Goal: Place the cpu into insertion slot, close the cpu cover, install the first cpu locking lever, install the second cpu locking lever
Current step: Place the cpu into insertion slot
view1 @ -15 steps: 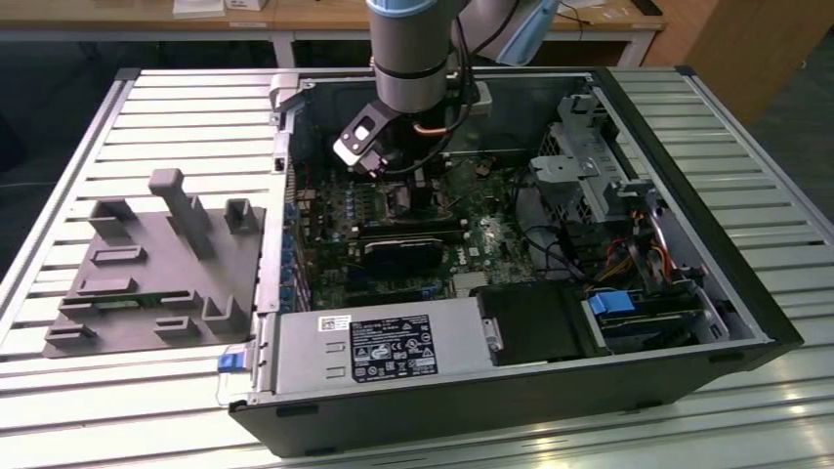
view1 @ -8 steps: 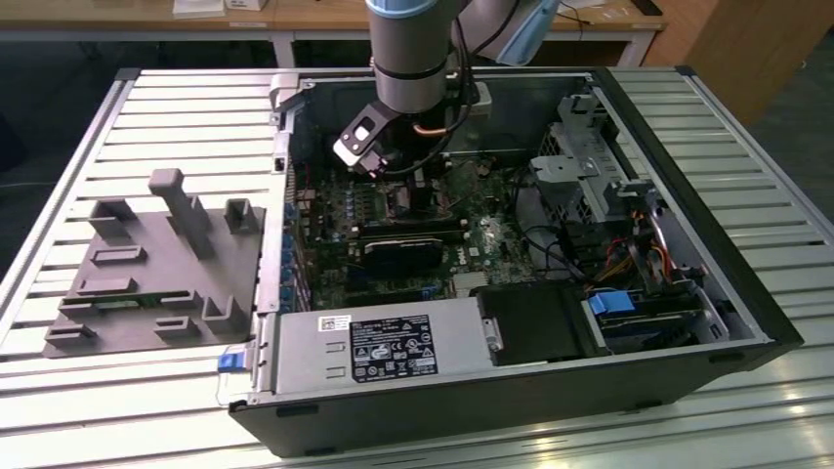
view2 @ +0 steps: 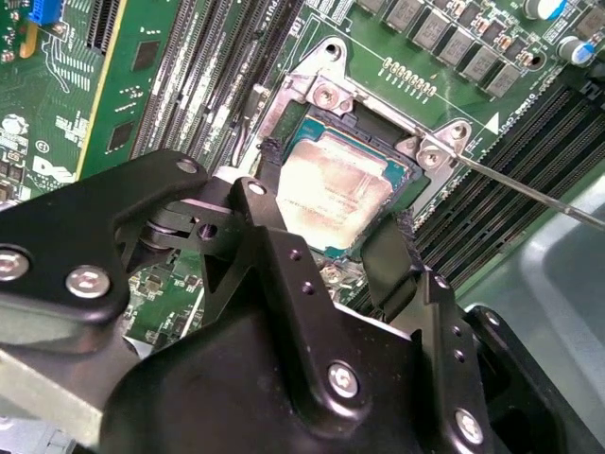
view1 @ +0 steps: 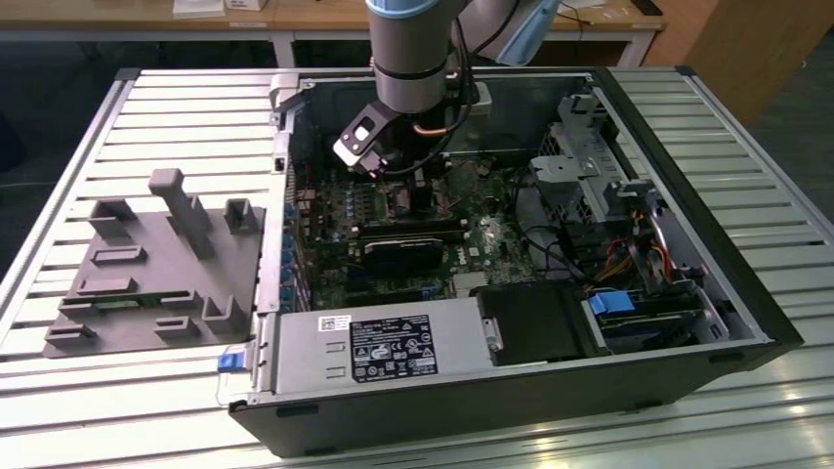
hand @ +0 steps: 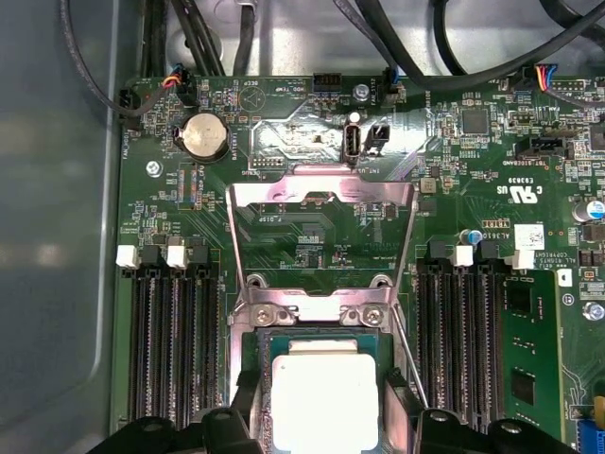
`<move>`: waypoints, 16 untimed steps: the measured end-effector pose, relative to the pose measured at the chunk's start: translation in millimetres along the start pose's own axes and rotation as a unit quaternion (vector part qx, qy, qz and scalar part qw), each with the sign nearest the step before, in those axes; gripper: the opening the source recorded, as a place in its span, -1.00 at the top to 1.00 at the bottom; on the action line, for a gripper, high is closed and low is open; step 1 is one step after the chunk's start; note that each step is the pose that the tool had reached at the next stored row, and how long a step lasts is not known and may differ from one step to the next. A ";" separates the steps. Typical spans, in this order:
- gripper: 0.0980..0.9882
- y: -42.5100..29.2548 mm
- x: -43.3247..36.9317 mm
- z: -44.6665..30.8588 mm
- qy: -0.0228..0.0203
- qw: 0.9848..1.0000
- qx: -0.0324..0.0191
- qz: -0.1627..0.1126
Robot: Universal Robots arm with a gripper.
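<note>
**The cpu in its slot, the cover open**

We saw the cpu point(view2: 345, 189) point(hand: 326, 397) lying flat inside the insertion slot point(hand: 312, 336), its pale metal top facing up and a rim of green showing around it. The gripper point(view2: 336, 189) point(hand: 322, 402) was down over the socket. Its two black fingers point(view2: 267, 151) stood on opposite sides of the chip and were open, as far as we could judge in both wrist views.

The cpu cover point(hand: 321, 194) stood open, lying back from the socket on the hinge side, and we saw the green motherboard point(hand: 284, 123) through its cut-out middle. A thin metal rod point(view2: 529, 189) ran out from one corner of the socket, free of the frame. Long black memory slots point(hand: 175, 350) flanked the socket on both sides.

In the exterior view the arm point(view1: 410, 59) reached down into an open computer case point(view1: 704, 322) on a slatted table point(view1: 156, 107). A grey fixture point(view1: 156, 264) lay at the exterior view's left.
</note>
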State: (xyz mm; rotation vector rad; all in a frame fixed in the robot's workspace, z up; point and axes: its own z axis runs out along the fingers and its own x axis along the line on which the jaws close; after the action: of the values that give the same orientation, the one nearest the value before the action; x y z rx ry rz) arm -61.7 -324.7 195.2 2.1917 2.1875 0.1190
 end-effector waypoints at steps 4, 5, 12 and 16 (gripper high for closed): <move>-0.15 0.0 0.0 0.0 0.007 1.000 0.000 0.001; -0.15 0.0 0.0 0.0 0.008 1.000 0.000 0.001; -0.15 0.3 0.1 -3.3 0.009 1.000 0.000 0.001; -0.15 0.7 0.2 -7.7 0.009 1.000 0.000 0.001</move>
State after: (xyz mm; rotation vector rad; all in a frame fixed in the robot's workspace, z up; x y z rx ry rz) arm -61.7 -324.7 202.9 2.2006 2.1947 0.1386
